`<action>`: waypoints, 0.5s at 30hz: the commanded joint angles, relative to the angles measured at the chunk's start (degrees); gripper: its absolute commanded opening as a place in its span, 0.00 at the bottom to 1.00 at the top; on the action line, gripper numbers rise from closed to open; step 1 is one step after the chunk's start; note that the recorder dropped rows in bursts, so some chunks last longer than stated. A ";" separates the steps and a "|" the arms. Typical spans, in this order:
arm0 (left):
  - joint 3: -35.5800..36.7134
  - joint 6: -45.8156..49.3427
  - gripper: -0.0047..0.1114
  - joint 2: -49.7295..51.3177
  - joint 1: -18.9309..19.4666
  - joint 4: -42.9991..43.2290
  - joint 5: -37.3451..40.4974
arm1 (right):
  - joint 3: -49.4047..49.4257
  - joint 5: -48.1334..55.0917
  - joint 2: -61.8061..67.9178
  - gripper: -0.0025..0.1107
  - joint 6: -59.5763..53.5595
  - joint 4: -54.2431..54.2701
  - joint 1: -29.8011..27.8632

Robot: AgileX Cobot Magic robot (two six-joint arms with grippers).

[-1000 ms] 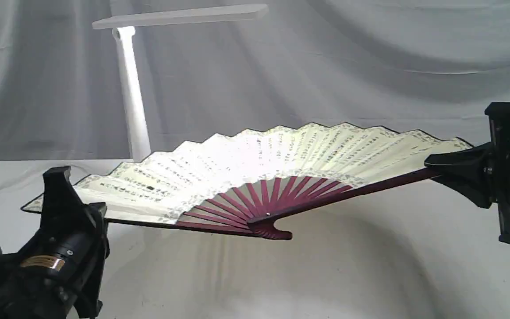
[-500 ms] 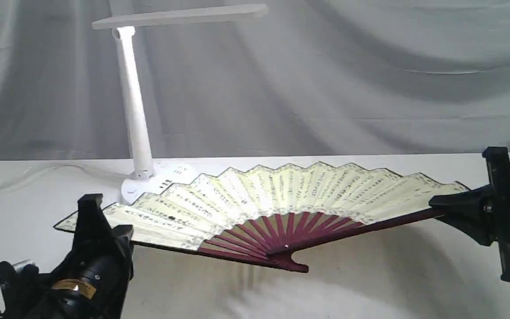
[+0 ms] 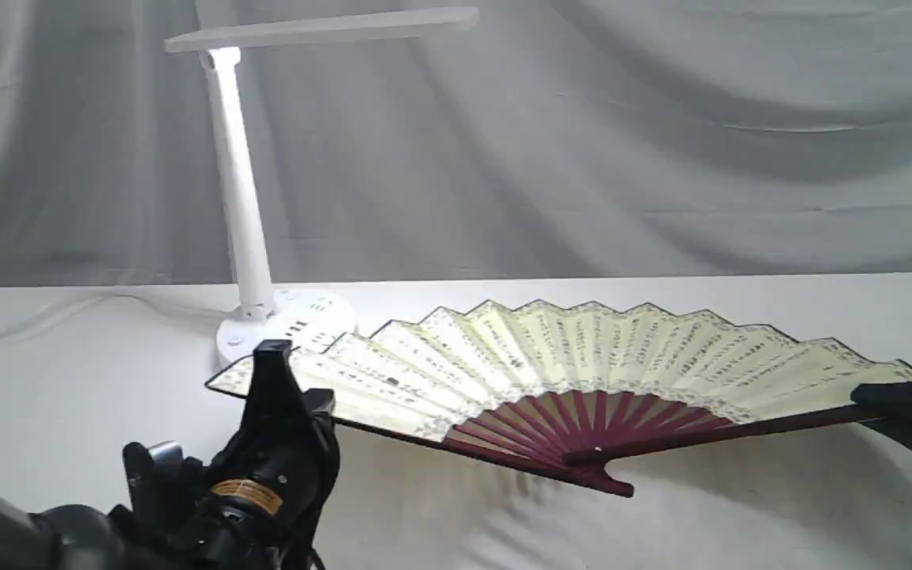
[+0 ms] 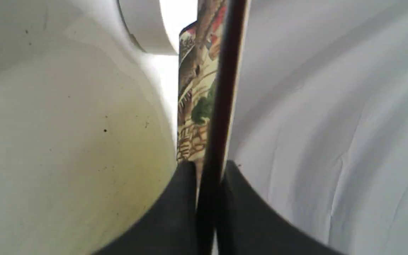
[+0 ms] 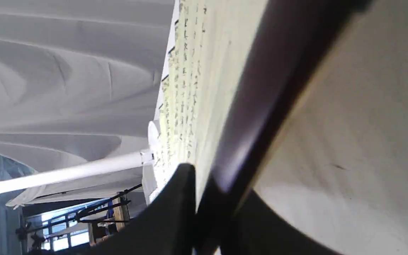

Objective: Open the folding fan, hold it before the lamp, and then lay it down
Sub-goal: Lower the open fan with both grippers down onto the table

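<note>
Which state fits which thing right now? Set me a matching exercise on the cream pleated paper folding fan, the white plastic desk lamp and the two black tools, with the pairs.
Things:
1. cream pleated paper folding fan
2. white plastic desk lamp
3. left tool
4. right tool

States:
A. shut on the fan's maroon guard at the exterior view's right edge
B. spread open, writing side up
C. standing upright behind the fan's left end
D. shut on the fan's guard near the lamp's round base

Pairs: 1-B; 2-C; 3-D; 4-A
</note>
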 commanded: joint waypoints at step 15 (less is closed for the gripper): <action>-8.14 -2.25 0.06 10.88 -0.40 1.48 -3.99 | 0.14 1.79 13.52 0.02 -15.39 6.19 -1.77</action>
